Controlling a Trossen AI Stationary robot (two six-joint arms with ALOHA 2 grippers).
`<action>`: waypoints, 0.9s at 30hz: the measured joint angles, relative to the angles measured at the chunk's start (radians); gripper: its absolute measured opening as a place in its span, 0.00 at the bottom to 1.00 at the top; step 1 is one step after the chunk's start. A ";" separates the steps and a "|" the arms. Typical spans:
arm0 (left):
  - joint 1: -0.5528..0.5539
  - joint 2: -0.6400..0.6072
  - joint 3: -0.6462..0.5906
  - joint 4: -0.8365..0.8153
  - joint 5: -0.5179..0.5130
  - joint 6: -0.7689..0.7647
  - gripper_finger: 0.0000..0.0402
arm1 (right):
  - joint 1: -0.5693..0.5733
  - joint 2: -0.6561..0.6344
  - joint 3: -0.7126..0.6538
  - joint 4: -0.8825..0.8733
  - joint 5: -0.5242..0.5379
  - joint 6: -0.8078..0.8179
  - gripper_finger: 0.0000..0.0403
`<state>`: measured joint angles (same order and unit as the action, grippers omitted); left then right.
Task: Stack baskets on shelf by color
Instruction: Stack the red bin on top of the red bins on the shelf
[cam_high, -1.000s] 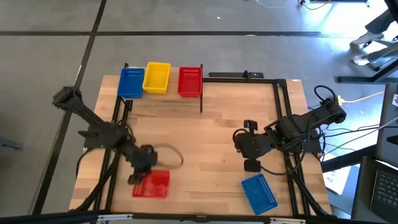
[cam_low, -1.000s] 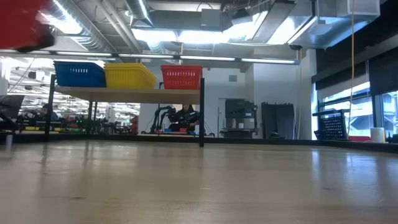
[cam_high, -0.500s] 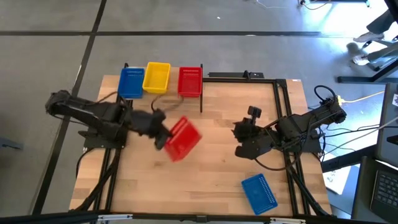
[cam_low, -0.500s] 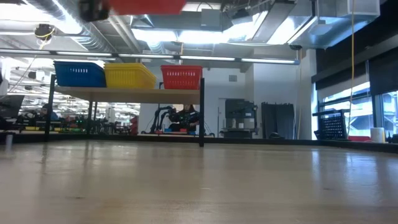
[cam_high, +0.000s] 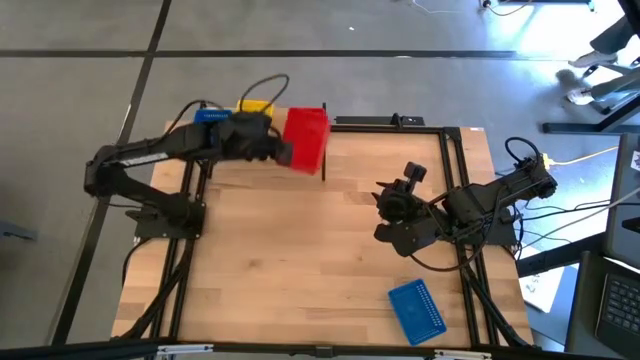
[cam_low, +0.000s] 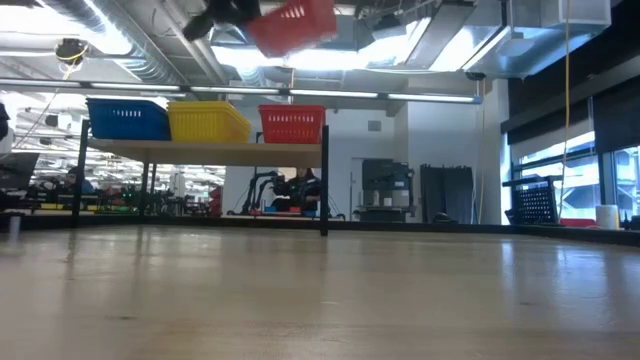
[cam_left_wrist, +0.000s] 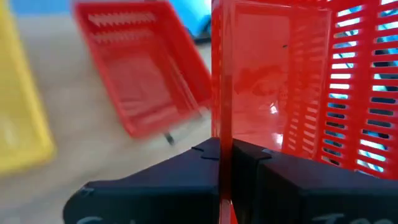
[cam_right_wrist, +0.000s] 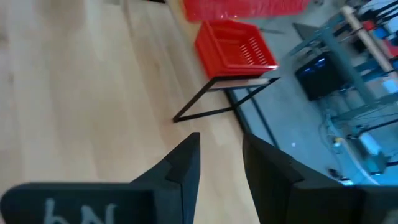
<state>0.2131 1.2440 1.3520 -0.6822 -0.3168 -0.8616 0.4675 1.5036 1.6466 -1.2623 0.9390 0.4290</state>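
A lone blue basket (cam_high: 416, 310) lies on the near edge of the desk (cam_high: 320, 260), on my right side and not yet collected. A little farther in, my right fingers (cam_high: 392, 213) wait above the bare wood with their two tips standing apart and nothing between them. Beyond that, at the back of the desk, my left fingers (cam_high: 277, 151) are pinched shut on the wall of a red basket (cam_high: 306, 138), which I hold in the air, tilted, above the shelf (cam_low: 205, 152). On the shelf sit a blue stack (cam_low: 127, 120), a yellow stack (cam_low: 208, 123) and a red one (cam_low: 292, 125), side by side; I cannot tell how many baskets are in each. The step in hand, as I judge it, is carrying this red basket to its matching pile at the shelf's right end. The next move calls for levelling it, lining it up squarely over the red stack and lowering it to nest before I let go; the blue one near me would follow.
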 joint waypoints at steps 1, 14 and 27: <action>0.028 0.014 0.013 -0.001 0.000 -0.002 0.00 | 0.000 0.000 0.000 0.000 0.010 -0.012 0.29; 0.210 0.209 0.063 0.000 0.046 -0.049 0.00 | -0.012 0.000 0.000 0.000 0.013 -0.075 0.29; 0.239 0.212 0.065 -0.049 0.008 -0.052 0.00 | -0.014 0.000 0.001 -0.001 0.013 -0.101 0.29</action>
<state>0.4522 1.4560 1.4166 -0.7307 -0.3088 -0.9138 0.4534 1.5036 1.6474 -1.2637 0.9520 0.3279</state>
